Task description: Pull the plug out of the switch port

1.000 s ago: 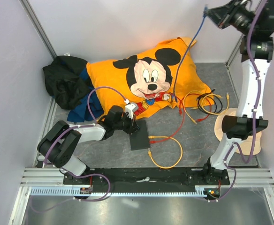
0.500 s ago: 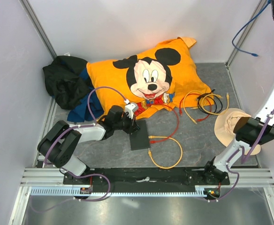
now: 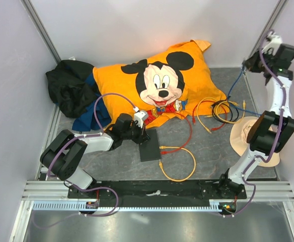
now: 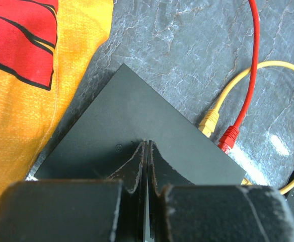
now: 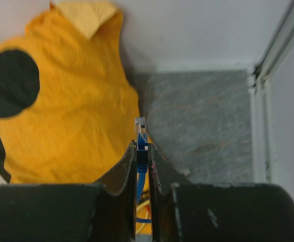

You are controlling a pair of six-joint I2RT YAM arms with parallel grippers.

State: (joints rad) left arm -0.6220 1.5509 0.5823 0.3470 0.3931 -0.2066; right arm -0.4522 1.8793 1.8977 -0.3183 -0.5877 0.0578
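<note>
Black cloth [image 3: 66,85] lay heaped in the far-left corner of the desk [image 3: 207,146], with a bit of blue fabric [image 3: 88,120] poking out below it. Next to that sprawled a big orange pillow [image 3: 197,80] printed with a cartoon mouse face.

Just in front of the pillow's near edge the left arm reached in low. The left pincer [image 4: 146,146] was pressed together with nothing between its fingers, and its tips were down on the top face of the switch [image 4: 137,116]. The switch, a flat dark box, lay on the desk just beside the pillow, a little left of the middle.

A yellow plug [image 4: 209,121] and a red plug [image 4: 229,137] sat at the switch's right-hand edge. Both looked to be seated in sockets. The yellow cable [image 3: 185,164] looped over the desk toward the arms' bases, and the red cable [image 3: 190,132] ran back toward the pillow.

Further right lay a tangle of yellow and black leads [image 3: 222,108], then a tan hat-like thing [image 3: 237,135] partly behind the right arm.

At the far right that arm stood tall. The right pincer [image 5: 142,147] was pinching the blue plug [image 5: 140,128], clear tip pointing out, well apart from the switch, and the blue cable [image 3: 236,83] hung down from it to the desk.
</note>
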